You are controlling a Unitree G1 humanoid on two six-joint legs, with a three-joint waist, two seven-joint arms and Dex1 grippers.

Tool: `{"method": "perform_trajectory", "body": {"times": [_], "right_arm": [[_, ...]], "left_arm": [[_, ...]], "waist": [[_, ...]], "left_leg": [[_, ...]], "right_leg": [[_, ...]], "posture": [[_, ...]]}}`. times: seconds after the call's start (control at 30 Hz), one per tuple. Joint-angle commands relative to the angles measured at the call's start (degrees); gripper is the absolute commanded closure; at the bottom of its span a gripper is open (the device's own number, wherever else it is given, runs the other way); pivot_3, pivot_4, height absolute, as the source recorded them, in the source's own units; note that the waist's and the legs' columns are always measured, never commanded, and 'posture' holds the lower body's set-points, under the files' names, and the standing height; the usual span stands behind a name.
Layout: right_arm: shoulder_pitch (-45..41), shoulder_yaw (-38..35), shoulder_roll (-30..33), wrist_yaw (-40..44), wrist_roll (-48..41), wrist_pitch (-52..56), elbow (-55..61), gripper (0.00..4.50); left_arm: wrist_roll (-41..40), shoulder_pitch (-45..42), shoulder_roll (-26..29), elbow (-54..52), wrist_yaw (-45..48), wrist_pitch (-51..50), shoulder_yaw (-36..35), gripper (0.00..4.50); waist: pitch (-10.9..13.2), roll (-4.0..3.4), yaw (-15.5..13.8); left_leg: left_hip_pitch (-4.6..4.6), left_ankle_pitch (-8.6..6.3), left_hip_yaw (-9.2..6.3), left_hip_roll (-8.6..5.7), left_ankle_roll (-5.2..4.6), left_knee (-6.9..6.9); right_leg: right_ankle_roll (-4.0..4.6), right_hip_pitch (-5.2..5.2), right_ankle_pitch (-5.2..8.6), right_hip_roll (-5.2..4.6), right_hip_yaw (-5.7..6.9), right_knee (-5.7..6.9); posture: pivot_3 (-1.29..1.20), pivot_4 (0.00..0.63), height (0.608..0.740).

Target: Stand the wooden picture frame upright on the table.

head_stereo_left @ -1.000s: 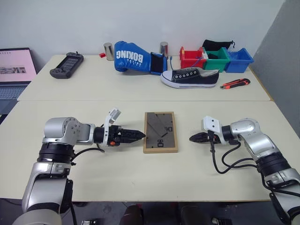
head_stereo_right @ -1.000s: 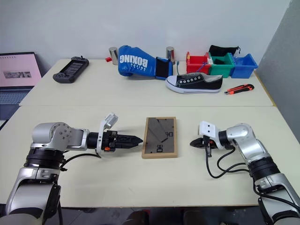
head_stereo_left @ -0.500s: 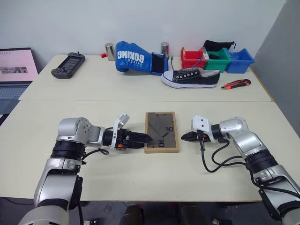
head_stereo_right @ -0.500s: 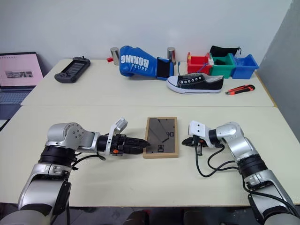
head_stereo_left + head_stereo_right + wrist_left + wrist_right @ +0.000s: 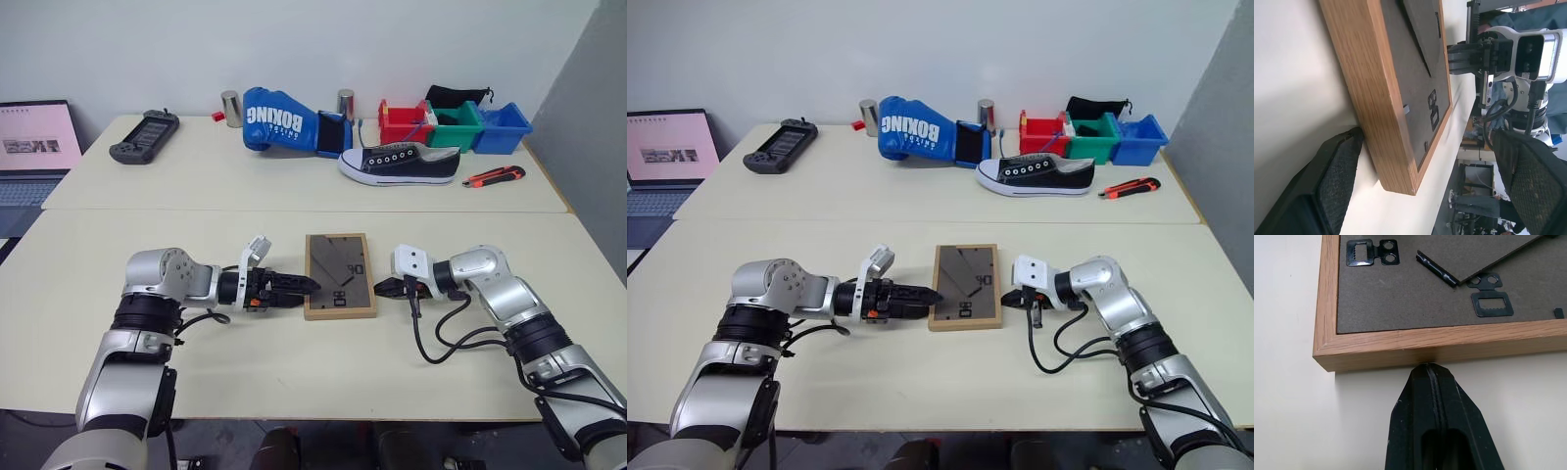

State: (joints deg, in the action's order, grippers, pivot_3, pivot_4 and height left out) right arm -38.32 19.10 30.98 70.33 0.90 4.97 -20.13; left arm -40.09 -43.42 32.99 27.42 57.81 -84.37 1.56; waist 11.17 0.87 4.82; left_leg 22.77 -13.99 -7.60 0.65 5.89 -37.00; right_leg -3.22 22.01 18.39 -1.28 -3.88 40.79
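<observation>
You had brought both arms in on the wooden picture frame (image 5: 339, 276), which lay back-up near the middle of the table (image 5: 294, 382), short of its seam: the left gripper (image 5: 294, 287) gaped wide with one finger (image 5: 1327, 181) against the frame's left edge, holding nothing. The right gripper (image 5: 1432, 382) was pinched closed, empty, its tip touching the right edge. A second earlier both stood already close to the frame, which itself hadn't shifted, so you looked set to tip it up; beyond the seam, the shoe (image 5: 400, 164) and boxing glove (image 5: 289, 120) lay undisturbed.
</observation>
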Motion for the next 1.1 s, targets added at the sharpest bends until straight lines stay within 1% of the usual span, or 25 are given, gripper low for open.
{"method": "perform_trajectory", "body": {"times": [0.03, 0.17, 0.4, 0.7, 0.83, 1.1], "right_arm": [[-1.26, 0.03, 1.77, 0.45, 1.5, -1.81, -1.0, 4.5], [-3.26, -0.2, 1.97, 0.48, 1.9, -2.9, -3.69, 4.5], [-5.98, -0.42, -0.04, 0.3, 1.79, -2.76, -5.84, 4.5], [-5.23, 0.28, -2.16, 0.7, 1.9, -2.05, -3.87, 4.5], [-5.48, 0.53, -3.35, 0.0, 2.43, -2.28, -4.29, 4.5], [-6.09, 1.17, -4.91, -0.79, 2.87, -2.8, -4.64, 4.5]], "left_arm": [[2.03, 0.94, 2.92, 0.95, -0.1, 1.23, 0.86, 0.08], [3.16, 0.45, 3.58, 2.35, 0.66, 3.45, 2.41, 0.08], [3.78, -2.08, 1.2, 5.38, 0.57, 5.44, 3.35, 0.08], [3.56, -2.45, -2.2, 3.33, 1.61, 4.8, 5.18, 0.08], [3.73, -2.89, -3.4, 3.38, 1.08, 4.33, 4.61, 0.08], [4.12, -2.94, -3.68, 3.36, 1.63, 4.23, 4.54, 0.08]], "waist": [[0.0, 0.0, 0.12], [0.0, -0.01, 0.32], [-0.01, -0.01, 0.2], [-0.03, -0.03, -0.18], [-0.03, -0.04, -0.19], [-0.03, -0.03, -0.2]], "left_leg": [[0.0, 0.0, 0.0, 0.0, 0.0, 0.0], [-0.05, 0.0, 0.01, 0.04, -0.01, 0.02], [-0.07, -0.05, 0.01, 0.03, -0.14, 0.01], [-0.06, -0.02, -0.05, -0.06, -0.1, -0.01], [-0.06, 0.0, -0.08, -0.07, -0.06, -0.01], [-0.06, 0.04, -0.12, -0.09, 0.01, 0.01]], "right_leg": [[0.0, 0.0, 0.0, 0.01, 0.0, 0.0], [0.0, 0.0, 0.0, 0.04, -0.01, 0.02], [0.0, -0.04, 0.0, 0.04, 0.0, 0.02], [0.0, -0.15, 0.0, -0.03, 0.01, -0.03], [0.0, -0.17, 0.0, -0.04, 0.03, -0.04], [0.0, -0.2, 0.0, -0.05, 0.06, -0.06]], "posture": [[0.0, 0.15, 0.74], [0.0, 0.15, 0.74], [0.0, 0.15, 0.74], [0.0, 0.15, 0.74], [0.0, 0.15, 0.74], [0.0, 0.15, 0.74]]}}
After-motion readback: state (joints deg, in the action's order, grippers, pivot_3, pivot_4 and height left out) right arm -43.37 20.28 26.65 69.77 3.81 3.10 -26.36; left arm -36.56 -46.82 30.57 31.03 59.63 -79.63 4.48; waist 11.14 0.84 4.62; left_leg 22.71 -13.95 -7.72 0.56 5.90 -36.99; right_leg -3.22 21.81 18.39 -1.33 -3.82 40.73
